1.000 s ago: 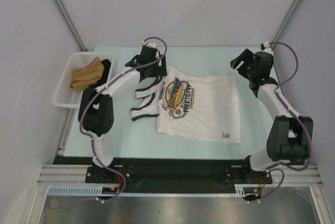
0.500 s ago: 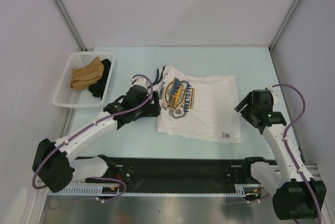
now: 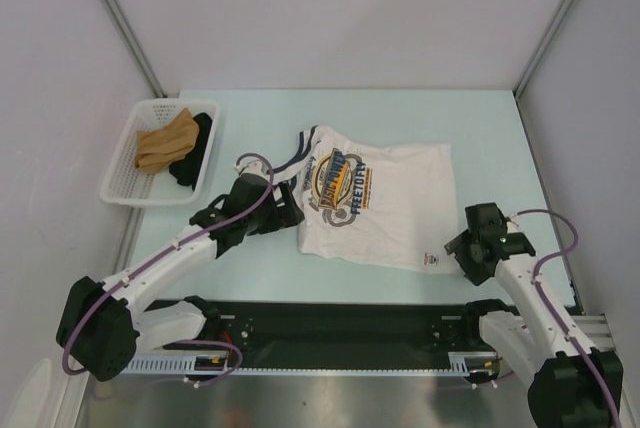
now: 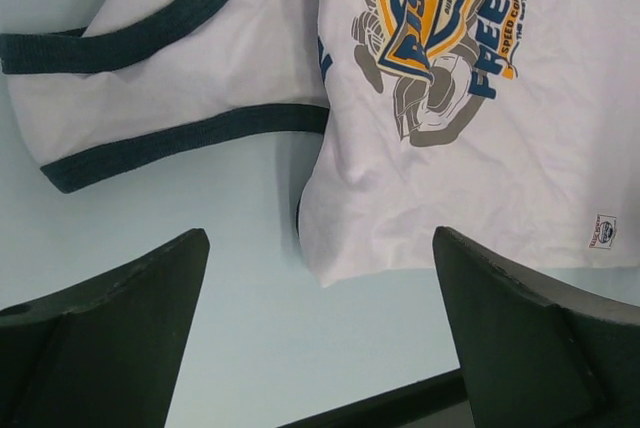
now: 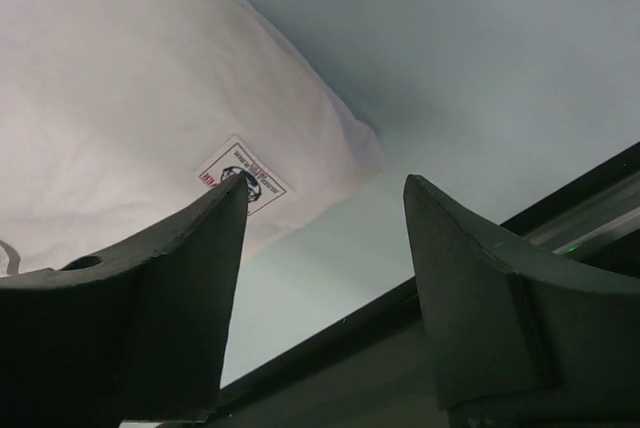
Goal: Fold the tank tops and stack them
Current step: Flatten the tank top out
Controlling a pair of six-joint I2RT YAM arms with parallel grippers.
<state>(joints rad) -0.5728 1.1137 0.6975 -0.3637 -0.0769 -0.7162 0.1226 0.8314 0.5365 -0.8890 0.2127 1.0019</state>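
Tank top (image 3: 390,213): flat mid-table, print up, straps toward left.
Left gripper (image 4: 315,248): released, empty, hovers over near armhole edge.
Right gripper (image 5: 325,188): released, empty, over near hem corner beside label (image 5: 243,176).
Likely reason: both set to pinch near edge for fold.

tank top (image 3: 385,203) straps: partly under left arm (image 3: 170,253) | hem label (image 5: 244,176): unreadable
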